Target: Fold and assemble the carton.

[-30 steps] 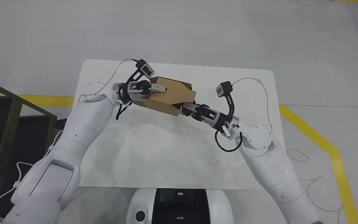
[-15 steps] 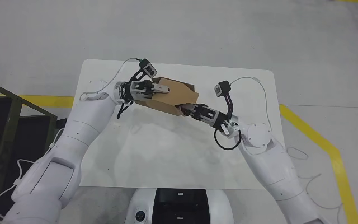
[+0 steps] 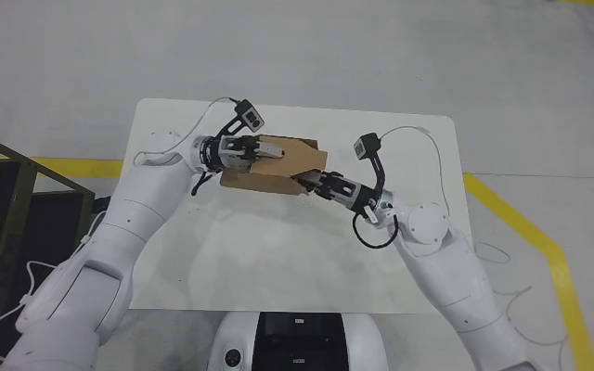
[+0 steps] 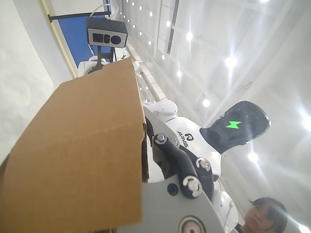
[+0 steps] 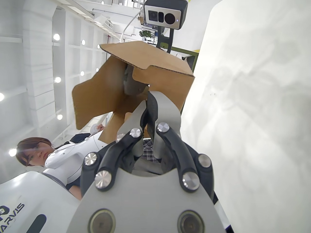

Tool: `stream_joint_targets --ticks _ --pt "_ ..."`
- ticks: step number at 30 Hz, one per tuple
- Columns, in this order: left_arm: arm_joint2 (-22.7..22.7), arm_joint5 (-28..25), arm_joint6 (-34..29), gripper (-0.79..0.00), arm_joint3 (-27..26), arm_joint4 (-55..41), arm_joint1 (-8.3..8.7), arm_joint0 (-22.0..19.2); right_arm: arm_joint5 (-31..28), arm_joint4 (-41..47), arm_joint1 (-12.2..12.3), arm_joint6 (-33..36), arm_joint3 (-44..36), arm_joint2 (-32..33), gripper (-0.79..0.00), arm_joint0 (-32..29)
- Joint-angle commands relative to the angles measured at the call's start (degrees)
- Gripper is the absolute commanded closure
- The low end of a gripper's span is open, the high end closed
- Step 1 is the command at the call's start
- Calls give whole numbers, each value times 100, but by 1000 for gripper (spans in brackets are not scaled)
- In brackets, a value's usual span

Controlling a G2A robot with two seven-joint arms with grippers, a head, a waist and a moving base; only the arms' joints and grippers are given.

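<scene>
A brown carton (image 3: 278, 173) is held well above the far middle of the white table (image 3: 232, 260), between my two grippers. My left gripper (image 3: 264, 148) is at its left end, shut on a carton wall, with one pale finger lying along the top. In the left wrist view that wall (image 4: 73, 146) hides one finger; the other finger (image 4: 178, 157) shows beside it. My right gripper (image 3: 313, 180) is at the carton's near right corner, shut on its edge. In the right wrist view the closed gripper (image 5: 147, 105) meets the carton (image 5: 167, 66), whose flaps stand open.
The table's near half (image 3: 278, 250) is bare. A dark metal frame (image 3: 19, 185) stands off the table's left edge. A thin white cable (image 3: 436, 153) loops over the table's far right corner.
The carton has swung down flatter and stretched leftward. My left gripper has shifted right, its finger now lying over the carton's top. The right gripper moved slightly left with it.
</scene>
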Motion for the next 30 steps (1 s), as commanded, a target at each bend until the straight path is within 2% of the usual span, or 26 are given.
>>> stream_joint_targets --ticks 1,13,30 --pt "35 -4 0 0 -13 -26 -2 -7 10 -38 -6 -3 -7 -35 0 4" --pt "166 -52 0 0 -12 -115 15 -70 17 -204 -17 -38 -49 -106 0 -23" --pt "19 -179 0 0 190 -235 155 -63 -61 -142 85 -80 -287 441 0 -266"
